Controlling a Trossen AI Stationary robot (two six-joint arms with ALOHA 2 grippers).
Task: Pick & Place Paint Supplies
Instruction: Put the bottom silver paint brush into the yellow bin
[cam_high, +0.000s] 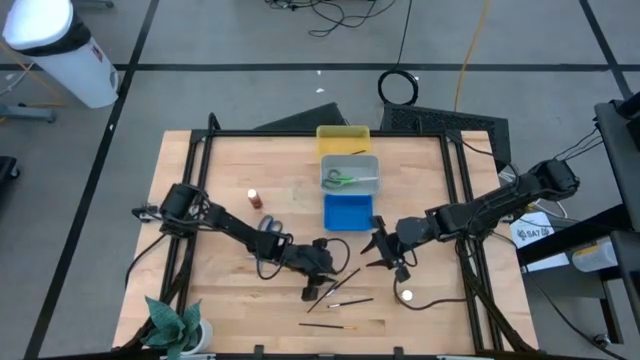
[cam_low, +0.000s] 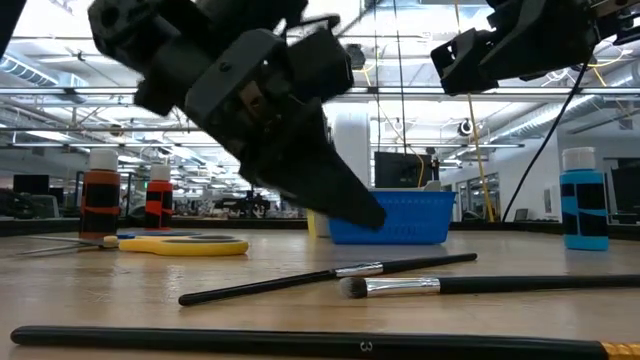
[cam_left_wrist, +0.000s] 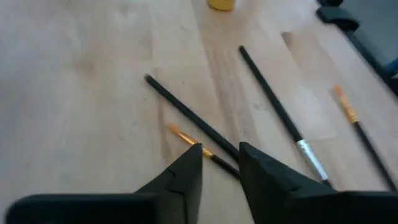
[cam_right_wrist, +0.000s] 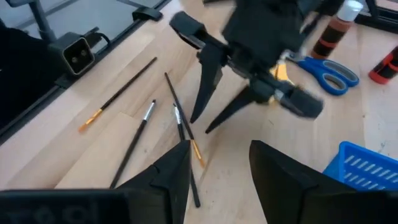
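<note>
Two fingers of my left end effector (cam_left_wrist: 219, 171) are standing a narrow gap apart, straddling the thin dark brush with the orange tip (cam_left_wrist: 194, 129) that is lying flat on the bench (cam_left_wrist: 81, 93). I am not clamping it: the shaft is showing between the fingertips and I cannot tell whether either pad is touching it. To do this well, I am judging that I should be keeping the fingertips low, almost scraping the wood, and squaring them across the shaft, because a rod this slim will likely roll or slip out if I am squeezing from above. A second brush, with a silver ferrule (cam_left_wrist: 277, 115), is lying just beside my outer finger, so I should be closing gently so as not to nudge it. A third brush (cam_left_wrist: 357, 127) is lying farther out.

My right end effector (cam_high: 388, 252) is hovering near, across the brushes from me, fingers apart and holding nothing. Beyond it are the blue tray (cam_high: 348, 212), then the grey tray (cam_high: 350, 173) holding the green scissors (cam_high: 344, 179), then the yellow tray (cam_high: 343, 138). Off to my other side are the blue scissors (cam_high: 271, 225) and a small red bottle (cam_high: 255, 198).
</note>
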